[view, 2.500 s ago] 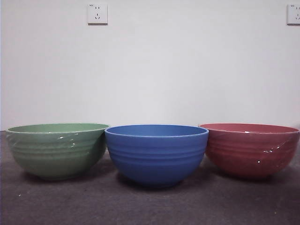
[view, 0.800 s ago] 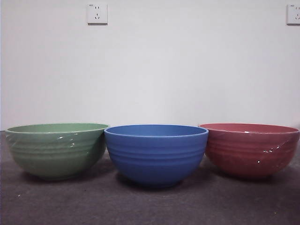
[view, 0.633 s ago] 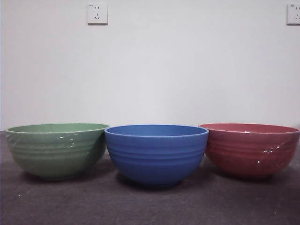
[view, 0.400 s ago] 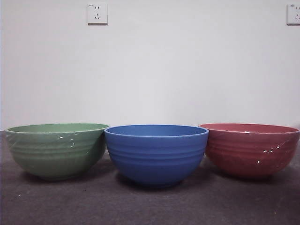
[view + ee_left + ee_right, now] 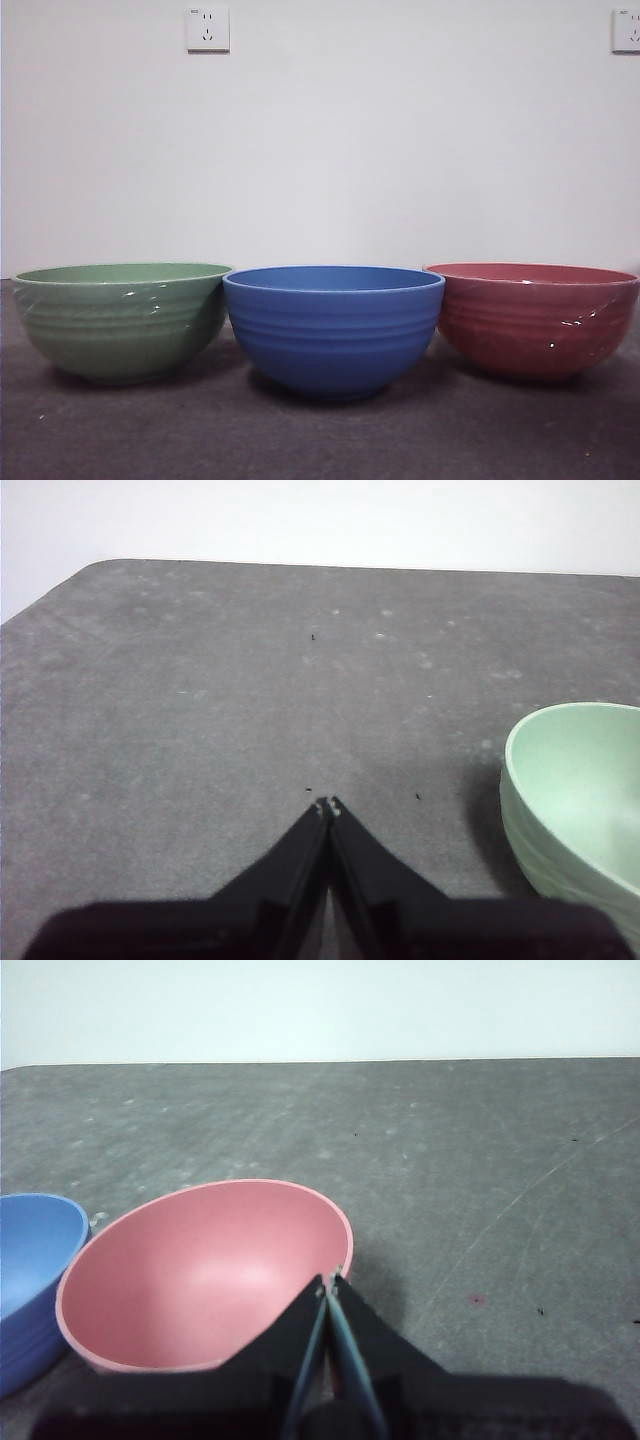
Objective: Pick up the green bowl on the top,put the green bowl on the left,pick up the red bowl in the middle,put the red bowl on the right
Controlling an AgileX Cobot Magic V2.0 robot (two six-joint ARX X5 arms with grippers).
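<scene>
The green bowl (image 5: 122, 320) stands upright on the grey table at the left of the front view, and the red bowl (image 5: 535, 318) stands at the right, with a blue bowl (image 5: 333, 328) between them. The left gripper (image 5: 328, 805) is shut and empty, held over bare table beside the green bowl (image 5: 575, 790). The right gripper (image 5: 331, 1282) is shut and empty, its tips by the rim of the red bowl (image 5: 205, 1275). Neither arm shows in the front view.
The blue bowl's rim (image 5: 35, 1250) shows beside the red bowl in the right wrist view. A white wall with two sockets (image 5: 208, 29) stands behind the table. The grey table (image 5: 200, 700) shows a rounded far corner in the left wrist view.
</scene>
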